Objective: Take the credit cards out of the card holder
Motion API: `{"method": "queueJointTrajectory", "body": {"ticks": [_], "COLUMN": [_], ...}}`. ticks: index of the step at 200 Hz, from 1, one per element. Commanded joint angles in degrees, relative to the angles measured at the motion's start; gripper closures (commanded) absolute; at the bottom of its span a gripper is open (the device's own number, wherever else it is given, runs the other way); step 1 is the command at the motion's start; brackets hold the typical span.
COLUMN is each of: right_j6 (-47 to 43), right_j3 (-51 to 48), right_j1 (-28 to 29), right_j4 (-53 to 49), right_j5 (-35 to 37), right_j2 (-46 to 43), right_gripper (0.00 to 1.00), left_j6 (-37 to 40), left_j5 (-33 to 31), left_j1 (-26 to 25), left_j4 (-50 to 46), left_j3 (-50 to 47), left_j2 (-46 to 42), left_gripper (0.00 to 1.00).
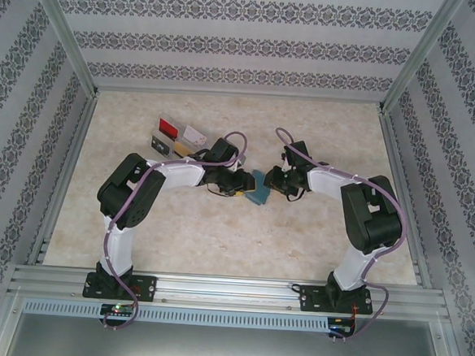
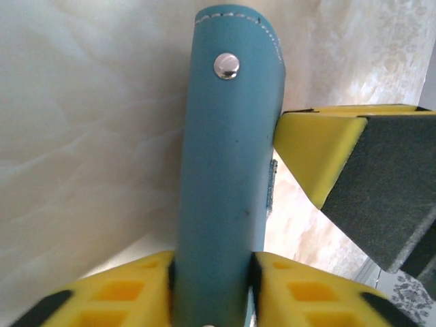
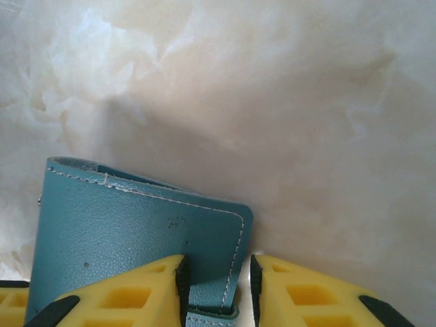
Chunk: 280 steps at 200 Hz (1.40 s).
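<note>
Yellow fingers (image 2: 116, 293) of our left pincer (image 2: 214, 272) clench on the holder (image 2: 225, 177), and our right pincer (image 3: 218, 276) is open at one flap's corner. Some cards (image 1: 168, 127) lie well apart, past the left arm (image 1: 168, 173). We judge we are opening it to check for more; next we must spread the halves gently, keeping the left grip

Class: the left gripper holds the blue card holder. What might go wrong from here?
The right gripper is open and may pinch only a narrow edge of the card holder, so it may slip free when pulled. The left gripper clamps the folded holder shut; opposing pulls might strain the stitching.
</note>
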Motion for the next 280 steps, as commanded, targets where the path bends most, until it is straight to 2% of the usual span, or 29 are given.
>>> {"method": "queueJointTrajectory", "body": {"ticks": [1,17,39,56,75,100,111,123,161,193,209,231,240,257,280], "right_j6": [0.71,0.17,-1.35,-3.05,-3.68,-3.53,-3.08,-2.89,-2.09,-2.15,-2.82,-4.19,-4.65,-5.54,-7.34], "right_j3": [-1.63,-1.83,-3.04,-3.33,-4.03,-6.01,-7.06,-7.88,-10.25,-11.1,-11.12,-10.2,-9.41,-7.39,-3.03], "right_j1": [0.52,0.19,-0.64,-1.7,-3.44,-5.82,-6.7,-7.51,-10.01,-11.61,-11.96,-11.97,-11.89,-10.7,-5.29], "right_j4": [-1.88,-3.43,-4.86,-7.01,-8.39,-8.88,-8.79,-8.92,-9.4,-9.66,-9.67,-9.54,-9.47,-9.45,-10.29], "right_j5": [-1.31,0.83,3.71,6.15,7.8,9.88,10.86,11.51,12.97,11.86,11.13,9.21,7.71,6.17,7.85], "right_j2": [-0.76,-4.27,-10.61,-14.73,-18.73,-23.19,-24.88,-26.33,-29.43,-30.54,-30.61,-28.97,-27.64,-24.17,-17.93], "right_gripper": [0.65,0.61,0.4,0.3,0.25,0.22,0.21,0.21,0.21,0.21,0.21,0.21,0.22,0.25,0.27], "left_j6": [1.0,4.43,13.64,21.93,28.09,33.15,34.94,35.56,37.99,40.95,40.89,39.76,38.77,36.15,31.46], "left_j5": [-0.44,-3.8,-9.66,-19.51,-31.55,-46.38,-51.25,-53.88,-50.93,-41.61,-37.66,-34.74,-33.17,-30.38,-26.69], "left_j1": [-0.76,-0.8,-0.84,-1.32,-2.52,-5.95,-7.58,-8.69,-11.46,-13.63,-13.68,-13.32,-12.69,-10.34,-5.66], "left_j4": [0.42,-4.47,-15.93,-26.69,-36.19,-41.7,-42.92,-44.19,-39.29,-36.18,-34.75,-32.02,-30.78,-28.06,-23.34], "left_j3": [2.09,2.66,5.05,8.04,11.77,15.9,17.69,19.87,20.31,17.7,14.98,11.31,9.92,7.1,1.85], "left_j2": [-0.53,-2.48,-6.48,-9.09,-10.32,-8.98,-6.97,-4.34,0.37,0.49,-1.08,-5.27,-7.23,-11.6,-17.58], "left_gripper": [0.76,0.81,0.83,0.83,0.83,0.81,0.81,0.83,0.86,0.74,0.62,0.34,0.26,0.16,0.06]}}
